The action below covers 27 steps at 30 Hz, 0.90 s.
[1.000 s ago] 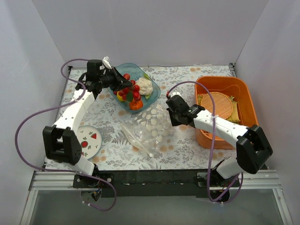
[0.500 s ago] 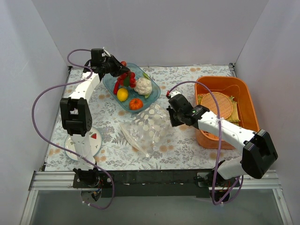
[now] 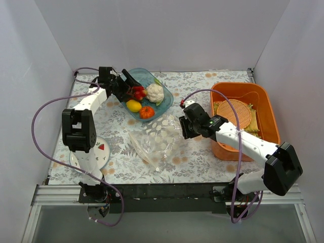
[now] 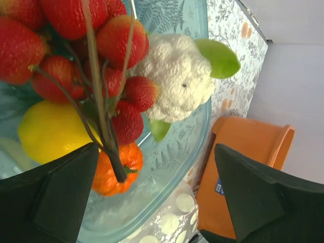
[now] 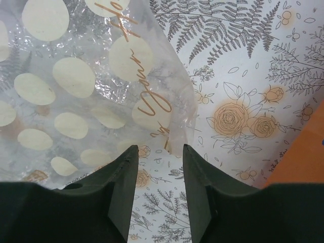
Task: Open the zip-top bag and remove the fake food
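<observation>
- The left tool [image 4: 155, 152] hangs over the far-left side of a teal bowl [image 3: 165, 104], its jaws spread wide with nothing gripped between them.
- A bunch of red strawberries [image 4: 66, 50] on dark stems lies in the bowl right in front of that tool, and the stems run down between the two fingers.
- A white cauliflower [image 3: 155, 92] with green leaves sits beside the strawberries, towards the bowl's far right.
- A yellow lemon [image 3: 133, 106] rests at the bowl's near-left side, touching the strawberries.
- A small orange pumpkin [image 3: 147, 112] sits next to the lemon, against the near rim.
- The bag [image 3: 157, 139], clear plastic with pale dots, lies crumpled on the bench [image 3: 202, 81] just on the near side of the bowl, between the two arms.
- Through the plastic, the wrist view shows the leaf and flower print of the bench cover and some gold lettering on the bag.
- The right tool [image 5: 159, 149] hovers above the bench at the bag's right edge, its jaws a little apart.
- The bag's curved edge lies just beyond the fingertips, and I cannot tell whether it reaches between them.
- An orange bin [image 3: 269, 109] stands at the right of the bench, with a round woven mat [image 3: 234, 114] inside it.
- A white plate [image 3: 100, 150] with fruit pictures lies at the near left, partly hidden by the left arm.
</observation>
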Available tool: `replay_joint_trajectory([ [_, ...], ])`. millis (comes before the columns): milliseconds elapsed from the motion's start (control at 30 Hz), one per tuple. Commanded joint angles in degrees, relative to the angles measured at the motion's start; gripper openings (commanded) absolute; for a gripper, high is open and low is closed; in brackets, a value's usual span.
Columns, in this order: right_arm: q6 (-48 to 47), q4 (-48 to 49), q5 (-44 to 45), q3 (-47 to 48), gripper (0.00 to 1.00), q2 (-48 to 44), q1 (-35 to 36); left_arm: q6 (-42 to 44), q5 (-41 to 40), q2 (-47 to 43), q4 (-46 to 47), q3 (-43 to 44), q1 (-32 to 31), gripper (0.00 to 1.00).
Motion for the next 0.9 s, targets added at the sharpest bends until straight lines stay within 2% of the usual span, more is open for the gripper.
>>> replay_joint_trajectory([
  [0, -0.4, 0.8, -1.0, 0.4, 0.51, -3.0, 0.5, 2.6, -5.1, -13.7, -1.7, -4.6, -0.7, 0.98],
  [300, -0.4, -0.7, -0.5, 5.4, 0.61, -4.2, 1.3, 6.4, -9.2, -28.5, -7.6, -14.7, -3.7, 0.98],
  [400, -0.4, -0.9, -0.6, 6.5, 0.62, -4.6, 1.3, 7.5, -12.6, -33.7, -8.9, -18.0, -7.4, 0.98],
  [467, -0.4, 0.4, -1.9, 6.6, 0.63, -5.9, 1.3, 7.3, -17.8, -38.2, -8.9, -20.8, -12.5, 0.98],
  [733, 1.7, 4.4, -3.6, 2.7, 0.67, -13.5, 1.3, 2.8, -29.1, -51.6, -7.1, -34.0, -30.2, 0.98],
  [800, 2.6, 6.4, -3.6, 0.0, 0.77, -15.4, 1.3, 2.3, -31.5, -55.0, -6.9, -37.6, -32.9, 0.98],
  [833, 3.0, 6.8, -3.5, -0.9, 0.79, -16.9, 1.3, 2.1, -31.8, -56.6, -6.5, -39.0, -34.5, 0.98],
  [867, 3.2, 7.0, -3.4, -1.5, 0.85, -17.5, 1.3, 1.4, -31.5, -57.9, -6.3, -40.1, -34.7, 0.98],
])
